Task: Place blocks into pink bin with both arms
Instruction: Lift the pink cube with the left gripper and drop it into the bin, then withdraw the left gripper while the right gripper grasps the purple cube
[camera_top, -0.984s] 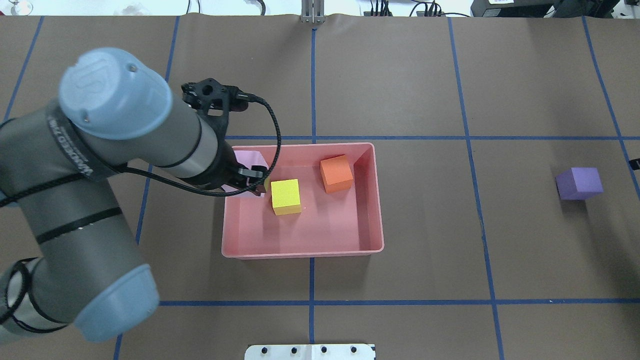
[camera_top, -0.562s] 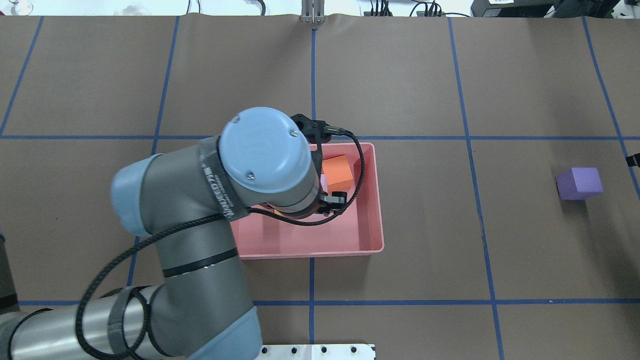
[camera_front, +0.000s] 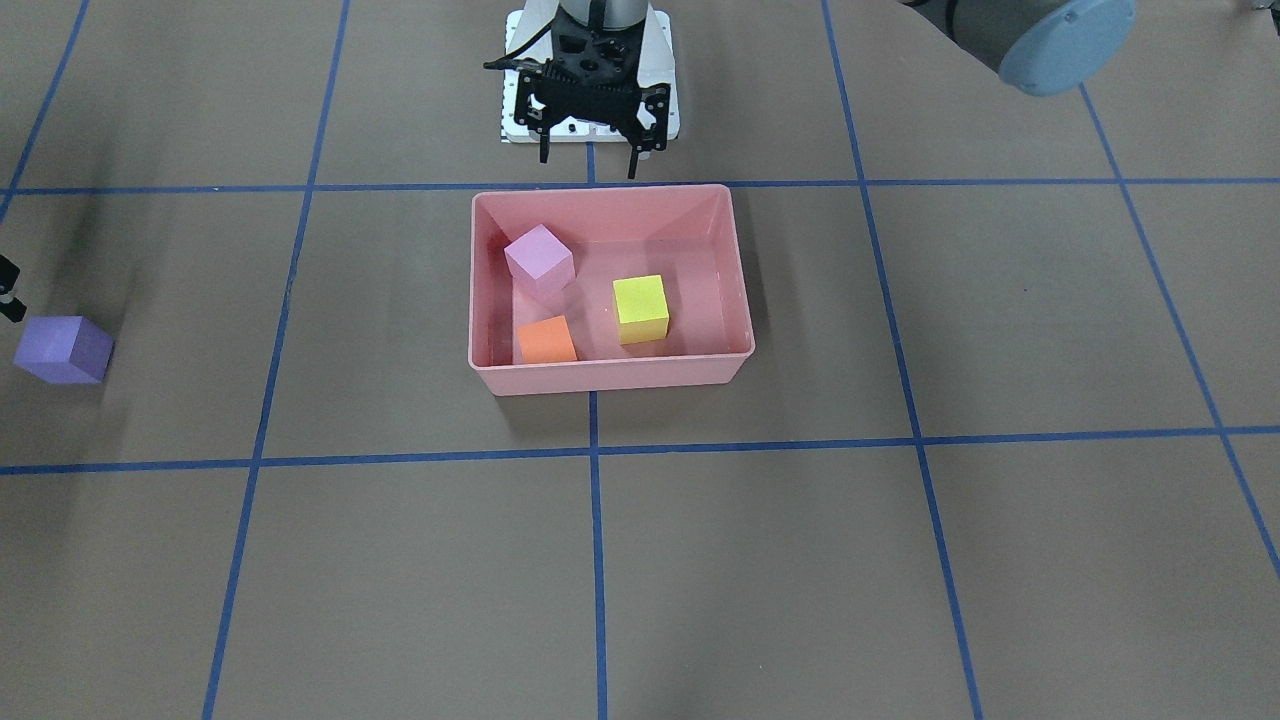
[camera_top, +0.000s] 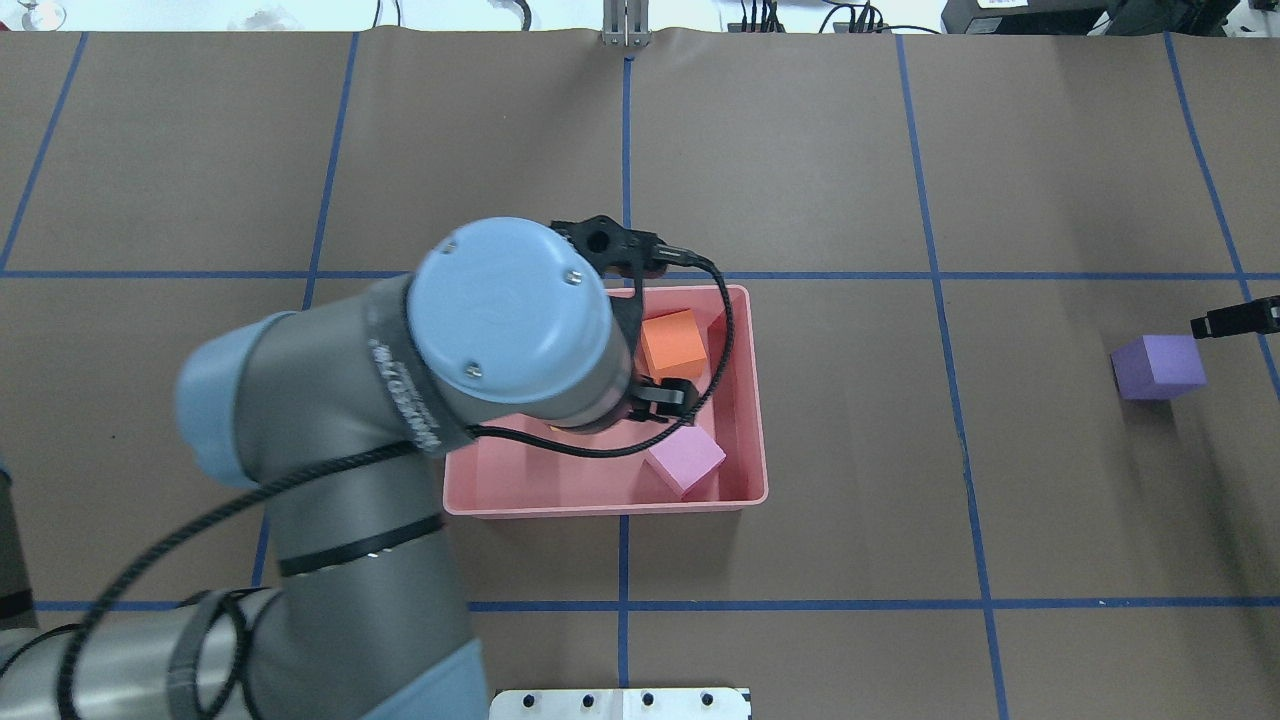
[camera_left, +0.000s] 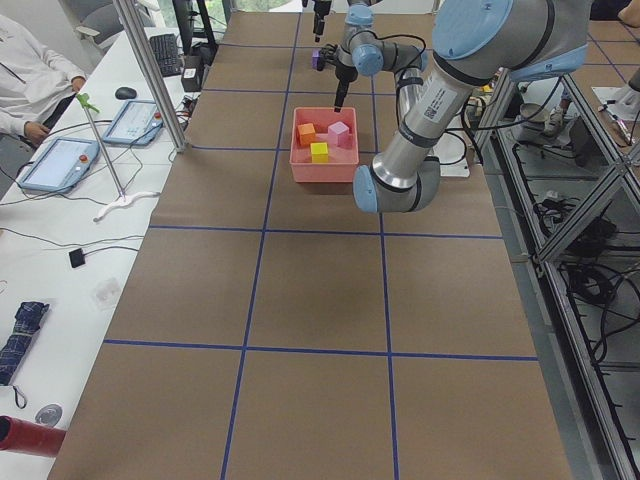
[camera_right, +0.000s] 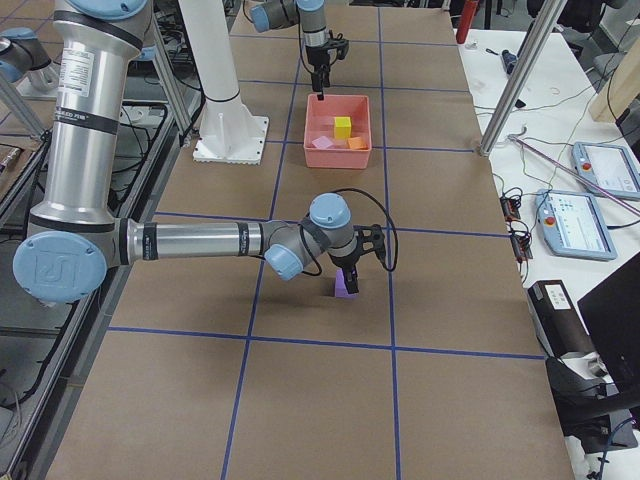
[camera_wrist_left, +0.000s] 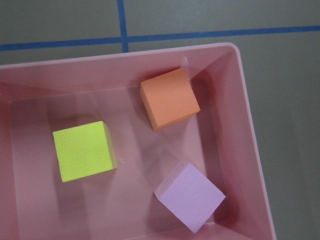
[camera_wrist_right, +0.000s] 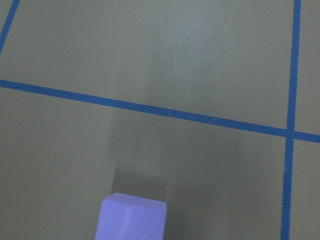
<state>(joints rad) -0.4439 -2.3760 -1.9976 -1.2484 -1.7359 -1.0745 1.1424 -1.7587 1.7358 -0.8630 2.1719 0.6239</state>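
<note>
The pink bin (camera_front: 610, 378) holds three blocks: the orange block (camera_front: 546, 340), the yellow block (camera_front: 640, 308) and the light pink-lilac block (camera_front: 538, 255), which sits tilted near the bin's wall. All three show in the left wrist view: orange (camera_wrist_left: 169, 98), yellow (camera_wrist_left: 82, 150), pink-lilac (camera_wrist_left: 190, 197). My left gripper (camera_front: 590, 165) is open and empty, raised over the bin's robot-side edge. The dark purple block (camera_top: 1158, 366) lies on the table far right. My right gripper (camera_right: 349, 276) hovers just above it; it is open.
Brown paper with blue tape lines covers the table (camera_top: 850, 500). My left arm's elbow (camera_top: 510, 310) hides much of the bin (camera_top: 600, 508) in the overhead view. The white pedestal base (camera_front: 520, 110) stands behind the bin.
My left arm swung right from the bin's left edge to over the bin. It let go of the pink-lilac block, which now lies in the bin. My right gripper came into view by the purple block.
</note>
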